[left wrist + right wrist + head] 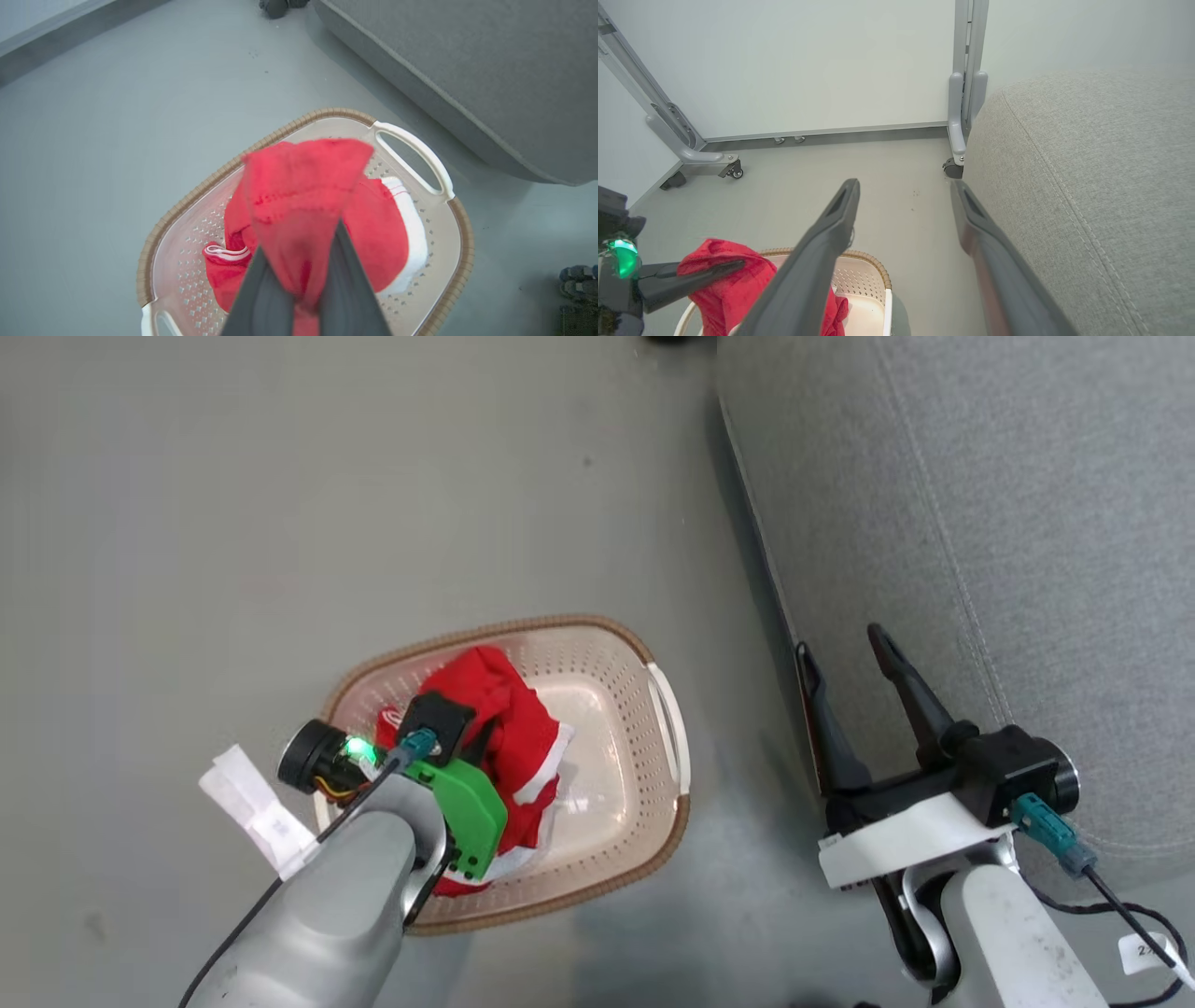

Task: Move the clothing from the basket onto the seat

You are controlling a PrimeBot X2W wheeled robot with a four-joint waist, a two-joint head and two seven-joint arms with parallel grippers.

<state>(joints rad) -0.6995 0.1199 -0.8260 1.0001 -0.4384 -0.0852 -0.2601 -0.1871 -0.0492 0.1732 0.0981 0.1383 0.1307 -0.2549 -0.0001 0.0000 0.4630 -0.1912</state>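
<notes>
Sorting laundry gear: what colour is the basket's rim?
Brown, woven-look basket rim; clearest in the left wrist view.

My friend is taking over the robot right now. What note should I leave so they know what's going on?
The left gripper is shut on a bunch of the red clothing, held up above the basket; the rest of the cloth hangs down inside it.
The right gripper is open and holds nothing, beside the edge of the grey seat.
Done: the clothing is grabbed.
Left to do: lift it clear of the basket, carry it over to the seat, let go. No clothing lies on the part of the seat in view.
</notes>
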